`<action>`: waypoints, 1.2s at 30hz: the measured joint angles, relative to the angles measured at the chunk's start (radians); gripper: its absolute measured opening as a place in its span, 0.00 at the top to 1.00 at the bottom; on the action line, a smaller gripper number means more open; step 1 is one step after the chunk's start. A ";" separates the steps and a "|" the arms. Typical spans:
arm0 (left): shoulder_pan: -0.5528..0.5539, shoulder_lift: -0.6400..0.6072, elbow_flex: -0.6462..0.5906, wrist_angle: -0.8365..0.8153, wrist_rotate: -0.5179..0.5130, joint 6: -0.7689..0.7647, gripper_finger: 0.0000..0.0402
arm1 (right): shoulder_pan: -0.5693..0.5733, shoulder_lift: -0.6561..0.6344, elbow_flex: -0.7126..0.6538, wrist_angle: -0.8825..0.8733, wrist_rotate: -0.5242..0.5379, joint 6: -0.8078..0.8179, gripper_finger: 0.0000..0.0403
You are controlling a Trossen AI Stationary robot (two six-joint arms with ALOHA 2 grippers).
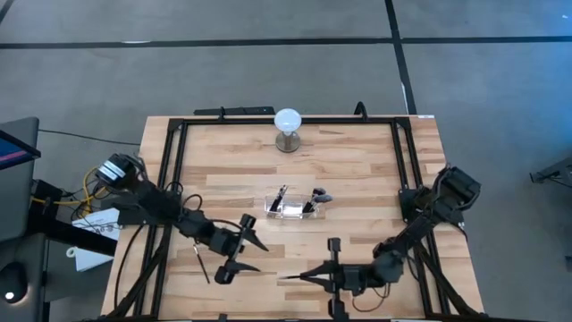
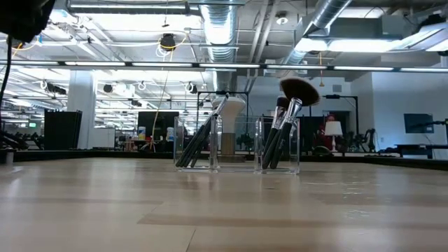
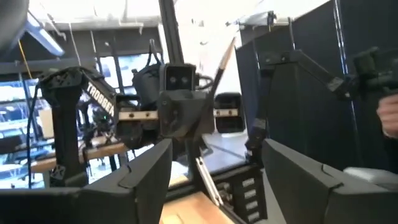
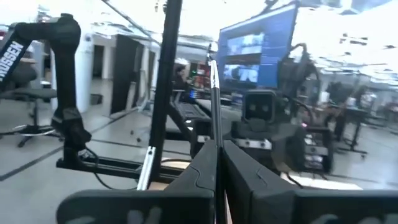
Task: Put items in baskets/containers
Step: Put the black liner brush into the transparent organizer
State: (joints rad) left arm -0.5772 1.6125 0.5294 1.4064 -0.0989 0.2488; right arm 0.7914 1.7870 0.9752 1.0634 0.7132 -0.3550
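The clear holder stands at the table's middle. In the low view its two outer compartments hold several dark brushes leaning against the walls, one with a broad fan head. My right gripper is near the near edge, pointing toward the table's left, shut on one slim brush. My left gripper is open just left of it and faces it, touching nothing. A thin dark stick, perhaps another brush, lies by the left arm. My right gripper pinches the slim brush's handle between its two shut fingers, which lie level and along it, coming from the table's right. The brush points toward the table's left, clear of the table, its outer length past the fingertips.
A white globe on a metal base stands near the far edge. A black frame runs along the table's left, far and right sides. Bare wood lies around the holder.
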 joint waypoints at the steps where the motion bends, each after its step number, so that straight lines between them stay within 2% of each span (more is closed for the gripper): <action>1: 0.002 0.021 0.010 0.029 0.001 0.000 0.39 | -0.014 0.000 0.000 -0.002 -0.026 0.013 0.99; 6: 0.000 0.109 0.097 0.068 0.052 0.003 0.41 | -0.068 0.000 0.000 -0.024 -0.102 0.062 0.99; 11: -0.012 0.153 0.168 0.069 0.055 0.002 0.42 | -0.081 0.000 0.000 -0.032 -0.136 0.077 0.99; 22: -0.028 0.163 0.220 0.069 0.054 0.001 0.44 | -0.076 0.000 0.001 -0.042 -0.139 0.094 0.99; 28: -0.028 0.166 0.240 0.068 0.004 0.001 0.47 | -0.104 0.000 0.001 -0.071 -0.150 0.125 0.99; 31: -0.029 0.189 0.251 0.061 -0.020 0.005 0.49 | -0.117 0.000 0.002 -0.068 -0.192 0.135 0.99; 36: -0.025 0.248 0.285 0.059 -0.078 0.005 0.53 | -0.128 0.000 0.002 -0.072 -0.199 0.146 0.98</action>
State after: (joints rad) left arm -0.6025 1.8600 0.8141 1.4658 -0.1771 0.2535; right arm 0.6638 1.7874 0.9768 0.9912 0.5146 -0.2089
